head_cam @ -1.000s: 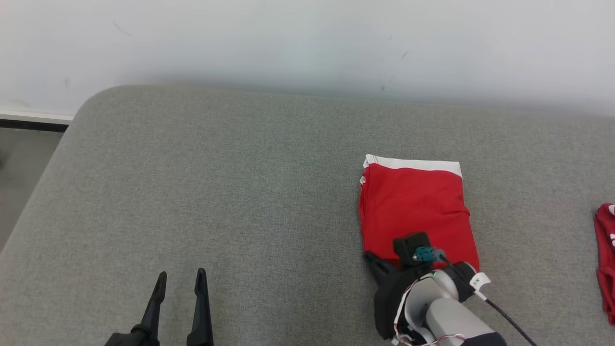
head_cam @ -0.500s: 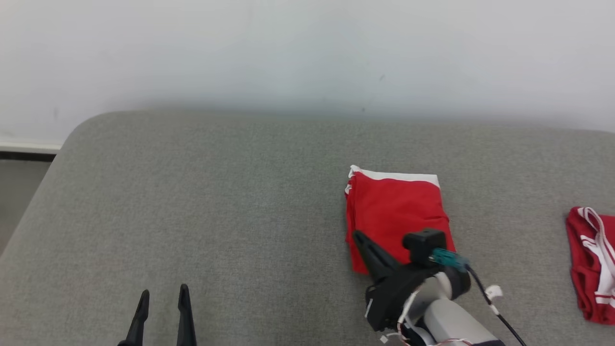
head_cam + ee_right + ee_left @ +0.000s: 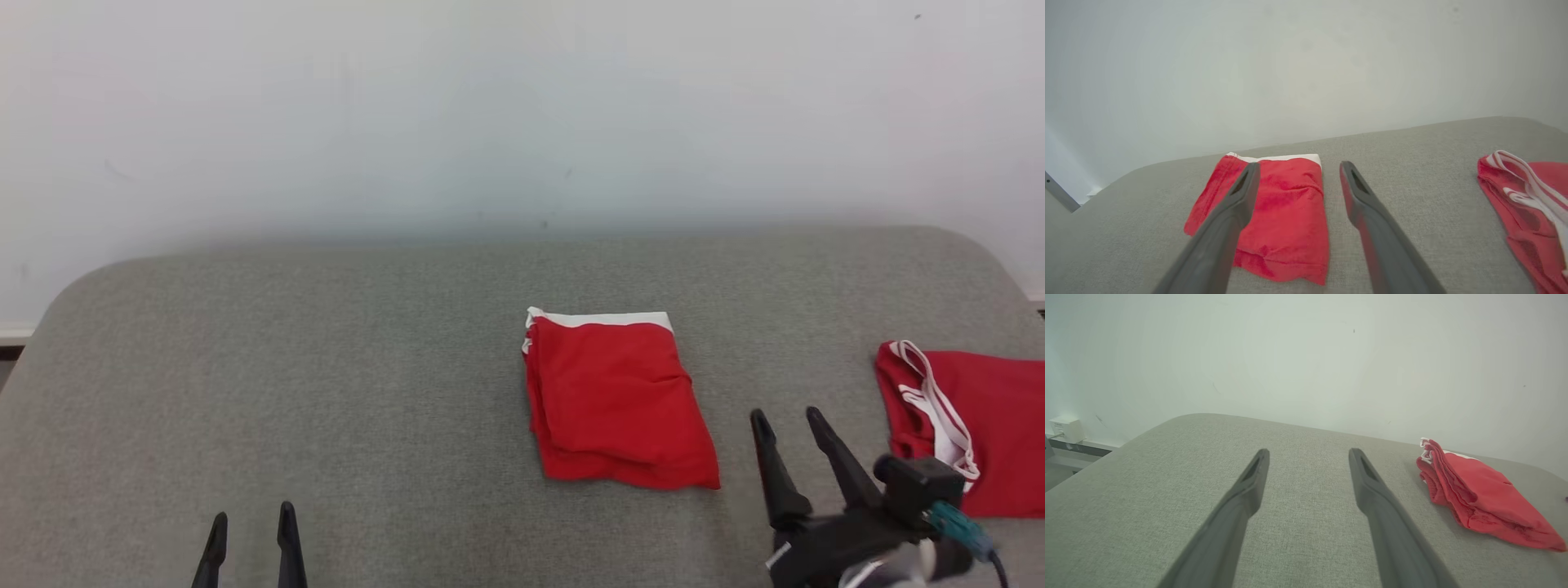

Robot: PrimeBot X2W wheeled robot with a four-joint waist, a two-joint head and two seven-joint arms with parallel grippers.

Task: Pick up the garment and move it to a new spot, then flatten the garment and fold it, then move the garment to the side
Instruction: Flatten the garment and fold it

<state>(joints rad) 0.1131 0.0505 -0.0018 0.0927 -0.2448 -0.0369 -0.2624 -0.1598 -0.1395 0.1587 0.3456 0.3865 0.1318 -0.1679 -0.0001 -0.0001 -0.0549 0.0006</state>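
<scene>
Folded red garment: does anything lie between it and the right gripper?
Nothing visible does. Only bare grey cushion separates the open right gripper from the folded red garment to its left. The second red garment lies on the gripper's other side, out of the way.

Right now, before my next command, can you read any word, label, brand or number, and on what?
No readable text in these views.
On the folded red garment: none, plain with a white band.
On the second red garment: none, white stripes without lettering.
On the white box by the wall: any marking is too small to read.
</scene>
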